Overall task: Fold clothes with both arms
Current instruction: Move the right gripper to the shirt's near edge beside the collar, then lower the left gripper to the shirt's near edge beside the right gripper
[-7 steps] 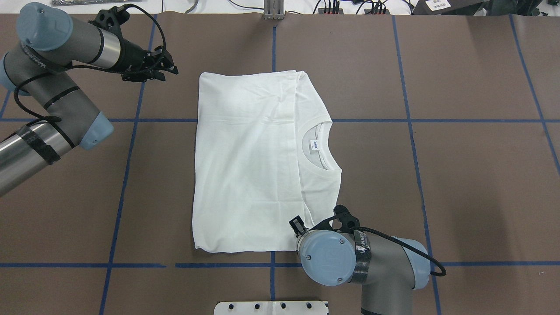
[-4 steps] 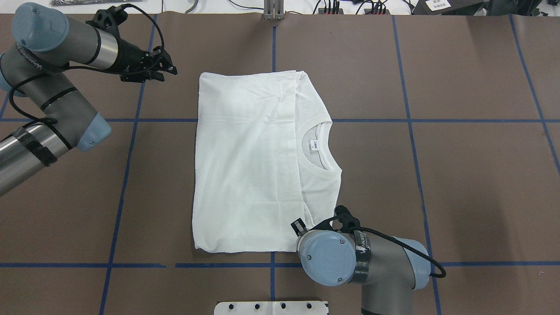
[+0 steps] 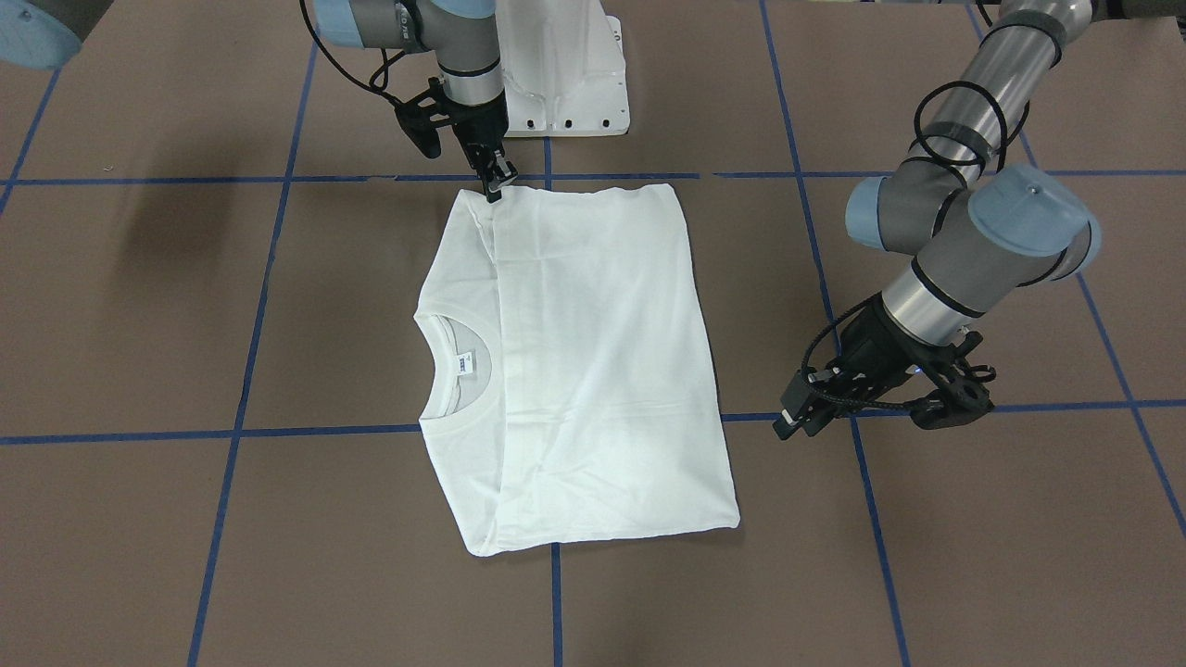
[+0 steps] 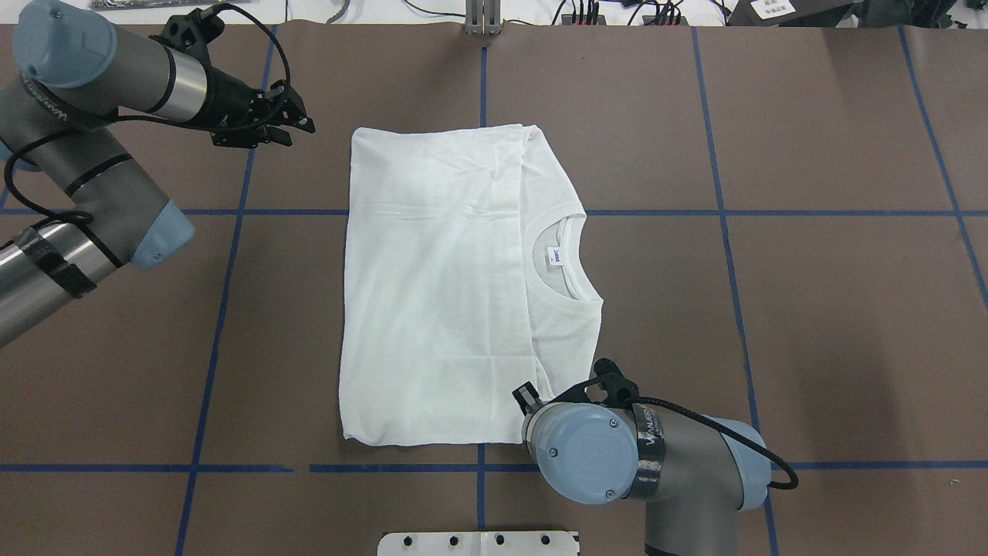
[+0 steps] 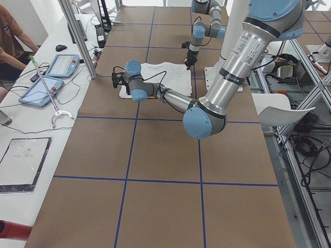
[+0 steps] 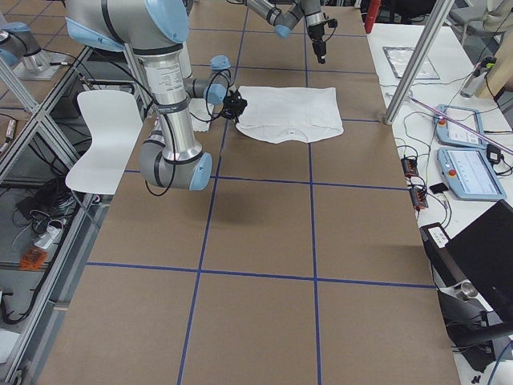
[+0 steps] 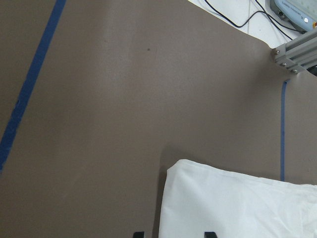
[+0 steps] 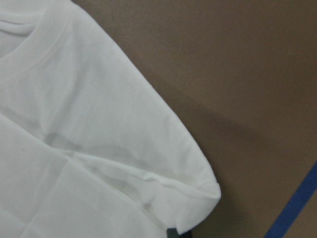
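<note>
Left gripper [image 4: 302, 123] released, hovering just off the far hem corner | right gripper [image 3: 496, 188] looks to me clenched on the T-shirt [image 4: 440, 286] shoulder corner | T-shirt folded flat mid-table [image 4: 810, 324].

Robotics lab: aluminium framing [image 5: 77, 39] is edging the tape-gridded table [image 5: 155, 206]; teach pendants [image 6: 465, 172] are lying on the far bench [image 6: 481, 96].

R gripper [image 3: 497, 185]: jaws too small to judge, hidden overhd.

Brown table [image 4: 849, 347], blue tape grid [image 4: 772, 212], white chair [image 6: 104, 132], side bench [image 5: 62, 134]
</note>
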Robot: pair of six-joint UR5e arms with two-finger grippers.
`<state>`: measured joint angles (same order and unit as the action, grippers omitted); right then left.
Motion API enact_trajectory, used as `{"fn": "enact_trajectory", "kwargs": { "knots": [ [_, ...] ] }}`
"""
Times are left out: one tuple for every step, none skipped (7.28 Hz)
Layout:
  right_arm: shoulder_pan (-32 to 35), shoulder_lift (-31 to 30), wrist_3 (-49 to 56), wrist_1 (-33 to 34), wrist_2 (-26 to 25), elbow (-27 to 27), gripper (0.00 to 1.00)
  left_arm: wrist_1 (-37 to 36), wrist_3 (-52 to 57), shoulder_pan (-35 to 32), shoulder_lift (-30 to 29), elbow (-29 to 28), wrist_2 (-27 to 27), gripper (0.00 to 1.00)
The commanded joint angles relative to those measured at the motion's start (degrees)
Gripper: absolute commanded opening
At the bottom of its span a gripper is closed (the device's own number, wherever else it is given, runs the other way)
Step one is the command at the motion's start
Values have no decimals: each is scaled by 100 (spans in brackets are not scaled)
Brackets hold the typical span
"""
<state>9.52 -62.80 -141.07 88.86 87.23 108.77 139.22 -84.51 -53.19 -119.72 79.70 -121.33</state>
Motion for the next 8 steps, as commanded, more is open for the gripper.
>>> {"fn": "enact_trajectory", "kwargs": {
  "knots": [
    [32,-101,1,52,31,179,0,-18,-1228,656,508,1006,143,51],
    [32,-180,1,61,31,266,0,-35,-1548,1070,894,1595,475,53],
    [24,-215,1,70,31,346,0,-131,-1760,1553,1368,2167,774,54],
    [6,-242,1,70,31,390,0,-236,-1936,2071,1808,2625,1151,57],
    [-3,-242,1,70,31,390,0,-429,-2495,2563,1899,2803,1494,59],
    [-3,-242,1,70,40,390,0,-857,-2822,3064,1891,3049,1837,61],
    [-3,-251,1,70,40,425,0,-1201,-3147,3548,1874,3147,2249,61],
    [6,-251,1,70,40,460,0,-1230,-3203,3814,1891,3122,2471,61]
  ]
}}
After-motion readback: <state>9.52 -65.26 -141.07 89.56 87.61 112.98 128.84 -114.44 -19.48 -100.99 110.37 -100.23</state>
